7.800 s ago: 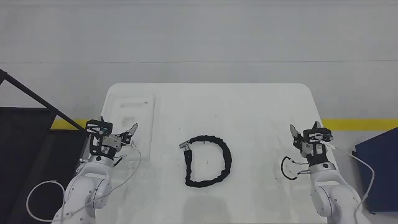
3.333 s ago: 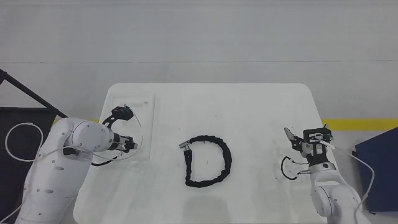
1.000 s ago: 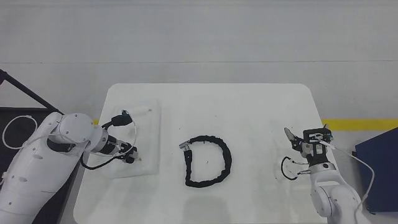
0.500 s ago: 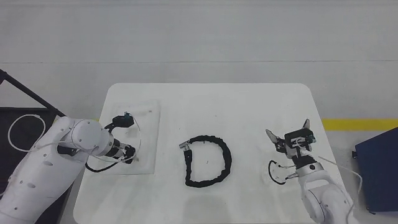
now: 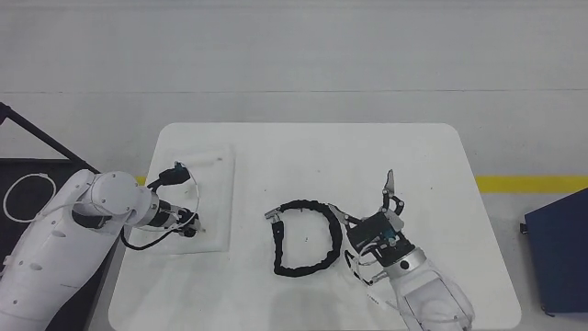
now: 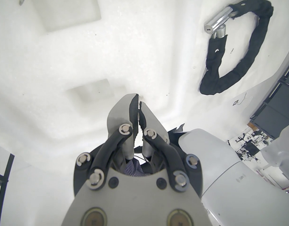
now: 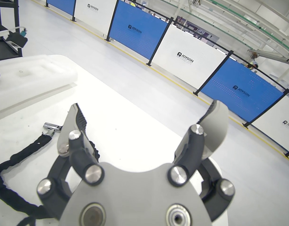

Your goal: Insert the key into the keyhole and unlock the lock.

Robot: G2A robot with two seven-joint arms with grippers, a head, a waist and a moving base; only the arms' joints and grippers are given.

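Left hand [image 6: 136,101] pressed together over foam tray [image 5: 217,160], possibly pinching something, too small to tell. Right hand [image 5: 364,199] spread just beside chain lock [image 5: 335,230] on table [image 5: 423,156].

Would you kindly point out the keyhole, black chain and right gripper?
keyhole [image 6: 207,29]: left wrist view, its dark slot.
black chain [image 5: 336,232]: top view, loop's curved side.
right gripper [image 7: 145,104]: right wrist view, midway between fingertips.

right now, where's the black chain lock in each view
Top view: chain lock at the centre of the table.
Left wrist view: chain lock beyond the shut left gripper, keyhole facing the camera.
Right wrist view: chain lock beside the open right gripper.
Shared landmark: white foam tray.
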